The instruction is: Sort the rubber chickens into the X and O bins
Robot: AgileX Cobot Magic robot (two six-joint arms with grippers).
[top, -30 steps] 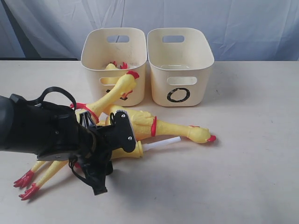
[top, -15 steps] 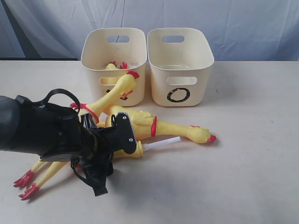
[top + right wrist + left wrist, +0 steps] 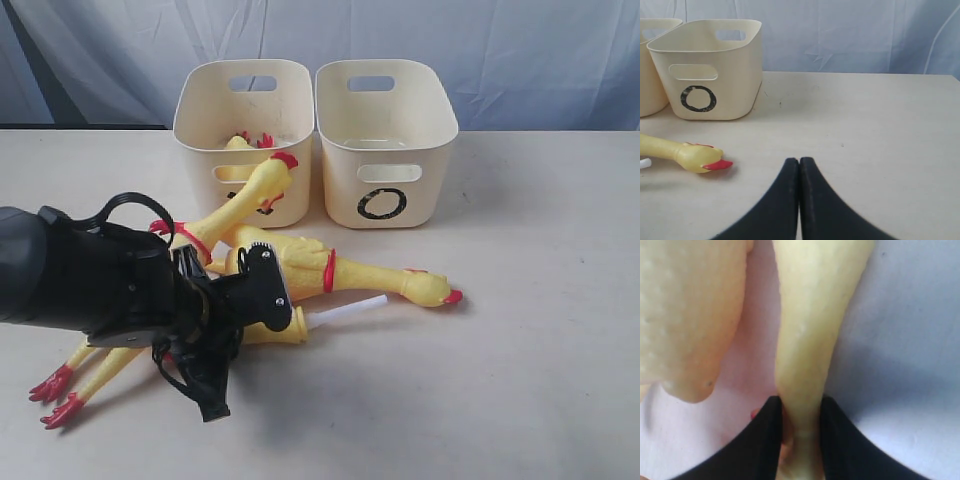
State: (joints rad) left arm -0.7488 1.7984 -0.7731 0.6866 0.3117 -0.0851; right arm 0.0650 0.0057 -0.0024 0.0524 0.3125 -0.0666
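My left gripper (image 3: 800, 399) is shut on a narrow yellow part of a rubber chicken (image 3: 810, 330), both fingers pressing its sides. In the exterior view the black left arm (image 3: 120, 285) covers that spot. One chicken's long neck and head (image 3: 268, 180) lean on the X bin (image 3: 205, 120), and its red feet (image 3: 55, 395) point to the near left. A second chicken (image 3: 380, 278) lies with its head to the right. The one in my left gripper, with a white tube (image 3: 345, 310), lies in front of it. The O bin (image 3: 420, 150) looks empty. My right gripper (image 3: 799, 161) is shut and empty above the table.
Inside the X bin lies a yellow piece with red feet (image 3: 248, 140). The chicken's head hides most of the X mark. In the right wrist view the O bin (image 3: 735, 60) and the second chicken's red beak (image 3: 715, 164) lie ahead of the right gripper. A blue-grey curtain (image 3: 520, 50) hangs behind the table.
The left arm has shifted slightly lower over the chickens. The chickens and both bins lie as before.
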